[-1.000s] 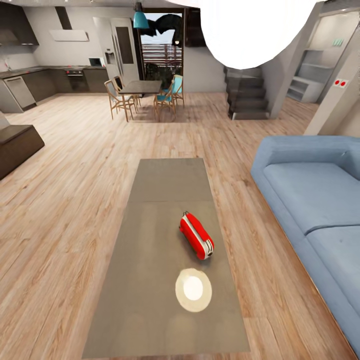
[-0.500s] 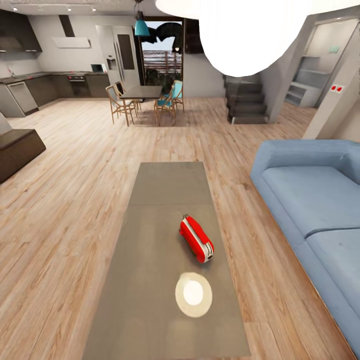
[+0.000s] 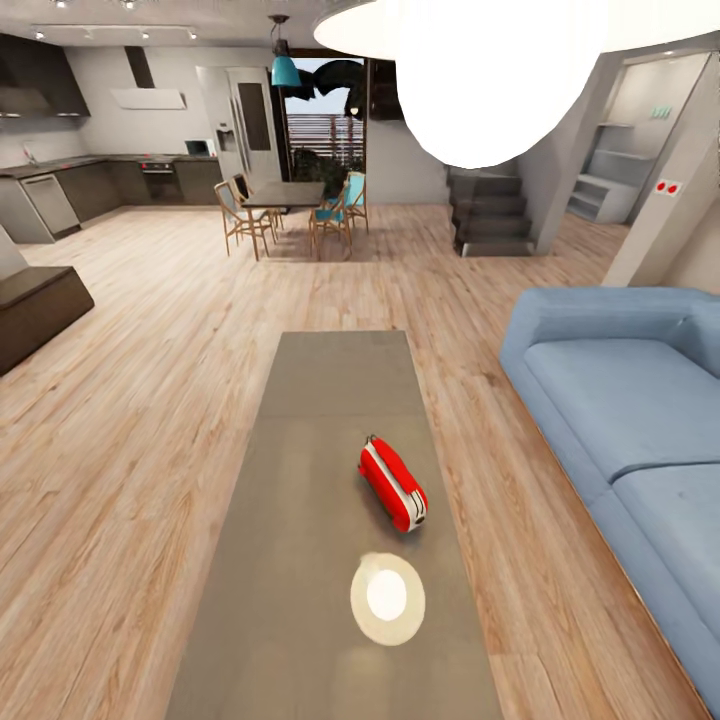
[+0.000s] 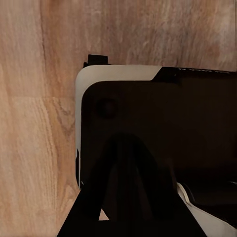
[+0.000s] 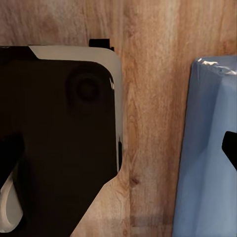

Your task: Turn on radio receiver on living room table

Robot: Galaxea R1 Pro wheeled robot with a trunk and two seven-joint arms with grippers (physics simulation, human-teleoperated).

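Head view: red radio receiver [image 3: 393,484] lies on its side on the long grey table [image 3: 300,560], just beyond a bright round light patch [image 3: 387,598] on the tabletop. Blue sofa [image 3: 625,410] stands to the right, wood plank floor [image 3: 140,400] all round, white dome lamp [image 3: 490,70] overhead, dining table w/ chairs [image 3: 285,200] far back.

Left wrist view: dark robot base w/ white rim [image 4: 118,74] over the floor; left gripper [image 4: 129,197] is a dark silhouette, finger state can't be told.

Right wrist view: same dark base, sofa edge [image 5: 207,148] alongside; fingers can't be made out.
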